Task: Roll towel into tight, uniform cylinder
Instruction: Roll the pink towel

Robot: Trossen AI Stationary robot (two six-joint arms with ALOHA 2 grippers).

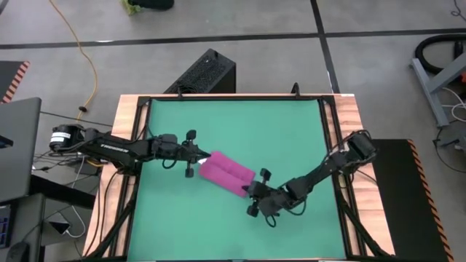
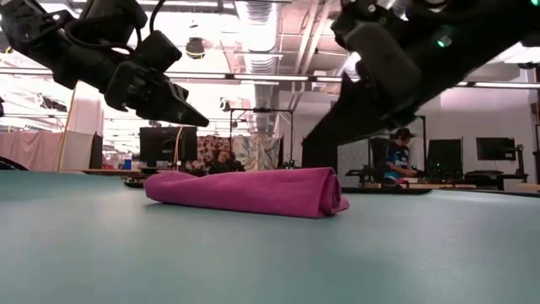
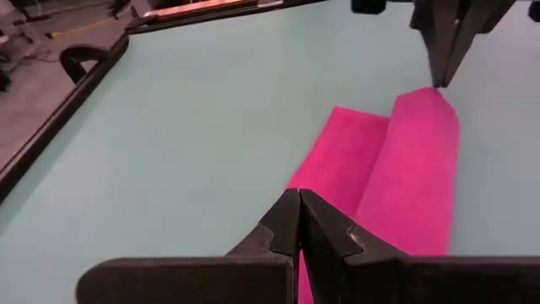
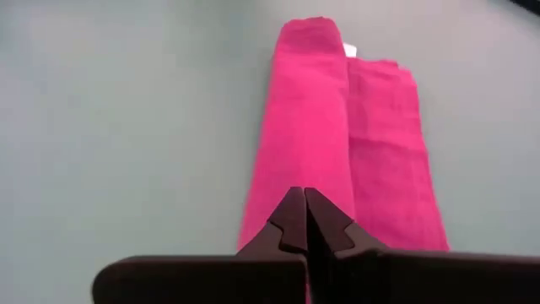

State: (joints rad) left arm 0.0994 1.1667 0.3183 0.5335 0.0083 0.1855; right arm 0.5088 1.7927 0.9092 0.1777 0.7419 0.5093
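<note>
The magenta-pink towel (image 1: pixel 226 173) lies on the green mat (image 1: pixel 233 124), partly rolled. A thick roll (image 4: pixel 304 127) runs along one side and a flat flap (image 4: pixel 388 143) lies beside it. A small white tag (image 4: pixel 349 51) shows at its far end in the right wrist view. My left gripper (image 3: pixel 299 203) is shut and hangs above the towel's left end (image 2: pixel 160 181), clear of it in the low view. My right gripper (image 4: pixel 304 203) is shut above the towel's right end (image 1: pixel 246 188), also raised off the cloth.
The mat is framed by a wooden border with black rails (image 1: pixel 135 145). Bare mat lies on the far side (image 1: pixel 240 124) and the near side (image 1: pixel 218 233) of the towel. A person (image 2: pixel 396 160) sits in the room behind the table.
</note>
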